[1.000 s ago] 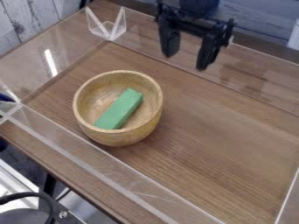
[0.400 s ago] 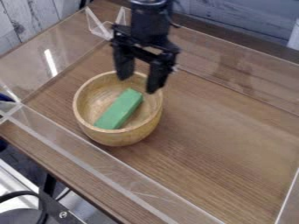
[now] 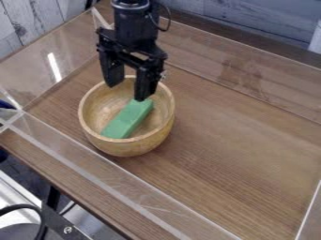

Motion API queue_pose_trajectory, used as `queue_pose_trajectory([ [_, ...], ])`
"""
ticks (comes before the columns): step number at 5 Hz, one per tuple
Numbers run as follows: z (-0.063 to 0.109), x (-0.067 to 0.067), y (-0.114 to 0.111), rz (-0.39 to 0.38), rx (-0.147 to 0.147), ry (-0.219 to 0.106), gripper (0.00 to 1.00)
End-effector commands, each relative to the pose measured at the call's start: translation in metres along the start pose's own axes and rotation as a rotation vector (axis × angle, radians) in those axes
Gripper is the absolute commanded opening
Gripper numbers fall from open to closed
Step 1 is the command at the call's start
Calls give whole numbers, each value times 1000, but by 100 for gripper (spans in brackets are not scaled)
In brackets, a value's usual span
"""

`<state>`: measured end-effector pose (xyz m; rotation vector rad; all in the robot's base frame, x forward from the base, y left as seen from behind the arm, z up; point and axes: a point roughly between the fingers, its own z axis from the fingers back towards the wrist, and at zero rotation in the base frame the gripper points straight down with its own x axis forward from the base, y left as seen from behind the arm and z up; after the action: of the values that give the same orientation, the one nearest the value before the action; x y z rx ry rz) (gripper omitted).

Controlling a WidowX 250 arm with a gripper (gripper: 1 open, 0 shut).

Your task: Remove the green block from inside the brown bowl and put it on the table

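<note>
- Nearest the camera, below and in front of the tool, a low clear acrylic wall (image 3: 75,159) runs along the edge of the table (image 3: 238,141), whose bare wood-grain top spreads out to the gripper's side. A block carried that way has room, but one let go too close to this wall could bounce against it.
- Directly under the tool sits the brown bowl (image 3: 94,127), thick-walled and round. The green block (image 3: 128,119) lies inside it, resting aslant on the curved floor, one end just beneath the fingertips and the other angled toward the bowl's near rim.
- The gripper (image 3: 129,86) hangs over the far half of the bowl, pointing straight down, jaws spread wide and empty; nothing is between them.
- Risks from here, as I judge them:
  - The block lies diagonally to the jaws, so closing without matching its line could pinch a corner and twist it free.
  - The fingers stand close to the bowl's far rim; coming down off-centre could strike the wall and shove or tip the bowl.
  - A sloped resting surface means a shallow grip may slip as the block lifts.
- Beyond the tool, the far acrylic corner (image 3: 115,26) stands well clear.
</note>
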<state>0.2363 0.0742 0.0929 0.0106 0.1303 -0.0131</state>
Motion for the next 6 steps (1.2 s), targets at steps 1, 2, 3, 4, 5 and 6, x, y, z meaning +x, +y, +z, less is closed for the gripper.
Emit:
queue_pose_trajectory([
  [1, 3, 4, 6, 7, 19, -42, 100],
  [2, -5, 4, 7, 6, 17, -31, 100],
  [3, -12, 5, 8, 6, 14, -22, 100],
  [4, -19, 6, 8, 3, 8, -19, 100],
  [5, -25, 8, 8, -1, -2, -22, 100],
  [6, -26, 10, 8, -9, -17, -37, 100],
])
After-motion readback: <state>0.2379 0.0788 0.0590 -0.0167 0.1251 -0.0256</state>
